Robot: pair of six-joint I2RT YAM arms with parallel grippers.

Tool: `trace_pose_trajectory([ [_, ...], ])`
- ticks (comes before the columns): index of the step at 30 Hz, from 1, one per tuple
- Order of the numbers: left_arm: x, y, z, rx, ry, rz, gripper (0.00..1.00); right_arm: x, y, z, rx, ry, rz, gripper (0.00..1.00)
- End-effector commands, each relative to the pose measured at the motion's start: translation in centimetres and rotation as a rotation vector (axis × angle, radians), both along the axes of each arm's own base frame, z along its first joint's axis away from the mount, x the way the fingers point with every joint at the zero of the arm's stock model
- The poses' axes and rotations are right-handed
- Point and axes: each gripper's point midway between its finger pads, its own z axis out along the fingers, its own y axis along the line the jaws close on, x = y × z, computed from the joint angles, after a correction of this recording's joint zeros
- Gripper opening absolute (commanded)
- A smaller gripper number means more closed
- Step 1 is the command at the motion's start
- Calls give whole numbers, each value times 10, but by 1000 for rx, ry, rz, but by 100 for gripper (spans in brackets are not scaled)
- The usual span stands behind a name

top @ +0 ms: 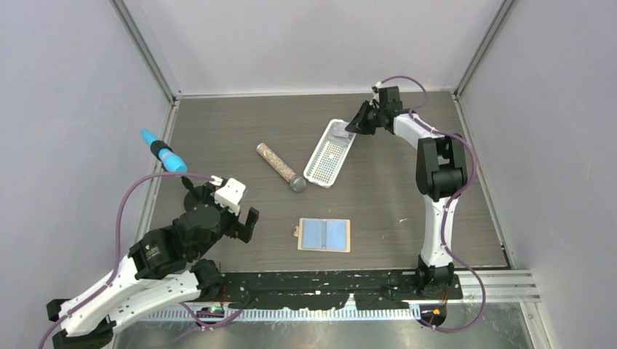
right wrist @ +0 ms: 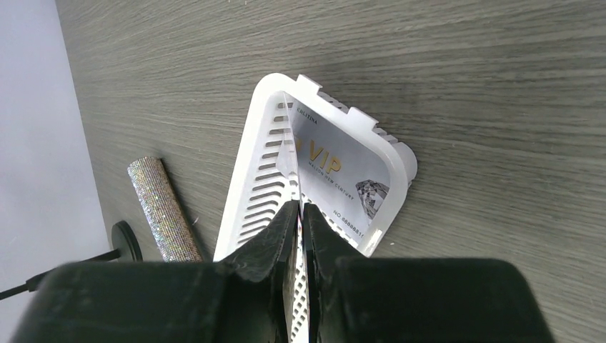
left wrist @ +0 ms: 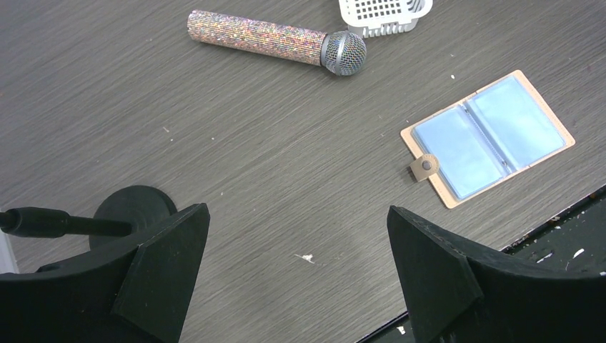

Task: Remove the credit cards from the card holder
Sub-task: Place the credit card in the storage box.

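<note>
Right now the right gripper [right wrist: 300, 207] hangs over the far end of the white slotted basket [top: 324, 166]. Its jaws are nearly together, pinching a pale held card [right wrist: 292, 153] that stands on edge inside the basket. Just beside it, a VIP card [right wrist: 336, 171] lies flat on the basket floor. The card holder [top: 324, 235] lies spread flat, bluish pockets up and tab toward 9 o'clock. It sits well apart from that gripper, at about 6 o'clock in the top view. The left gripper [left wrist: 297, 209] has its jaws spread wide and grips nothing; the holder is at its 3 o'clock, near. The table [top: 407, 182] is dark wood-grain, ringed by pale grey walls [top: 305, 43]. A glittery microphone [top: 280, 167] lies slantwise at the holder's 11 o'clock, its mesh head just beside the basket's near end. A blue marker-like object [top: 161, 151] sits at the 9 o'clock table edge, with a black round disc [top: 195, 195] near the left arm.
</note>
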Motion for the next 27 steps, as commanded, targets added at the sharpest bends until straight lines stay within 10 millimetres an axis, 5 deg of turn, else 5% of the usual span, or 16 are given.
trace_pose_trajectory([
  [1, 3, 2, 6, -18, -24, 14, 100, 15, -1, 12, 20, -26, -30, 15],
  [27, 1, 2, 8, -32, -30, 4, 100, 21, -19, 22, -45, -45, -100, 26],
])
